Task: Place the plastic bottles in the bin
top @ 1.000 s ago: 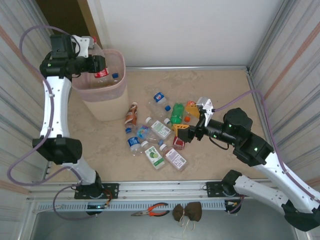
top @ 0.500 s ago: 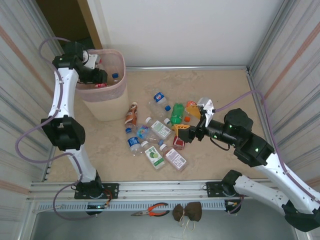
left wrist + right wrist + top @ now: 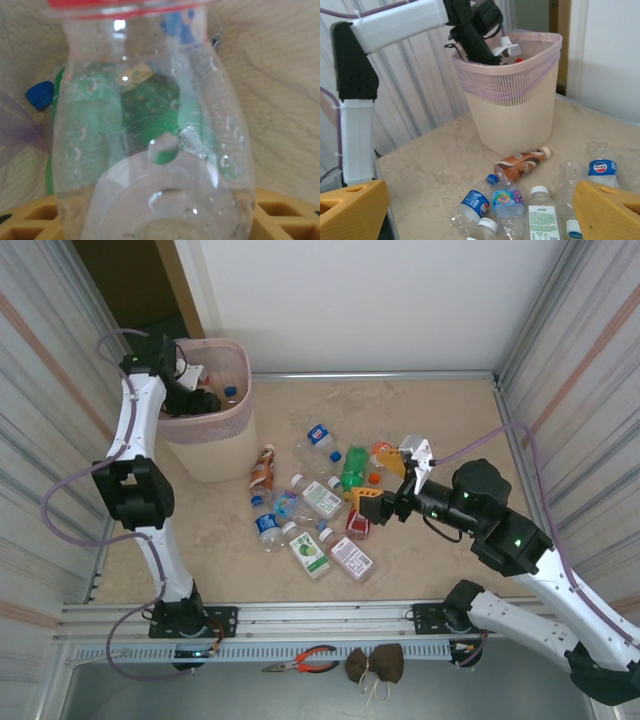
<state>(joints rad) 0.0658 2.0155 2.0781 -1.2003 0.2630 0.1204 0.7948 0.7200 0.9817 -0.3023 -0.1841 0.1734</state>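
Plastic bottles, clear and rounded, lie near the pink mesh bin.

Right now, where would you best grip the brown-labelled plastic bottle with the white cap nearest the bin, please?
Probably its labelled middle, straight down from above, jaws spanning its width. The brown-labelled plastic bottle lies flat on its side at the edge of the heap, with free room along both long sides; a blue-capped clear bottle crowds its base.

Soft even light from above, faint shadows. My left wrist view is mushy: clear bottle too close, probably out of focus, small highlights. Right wrist crisp.
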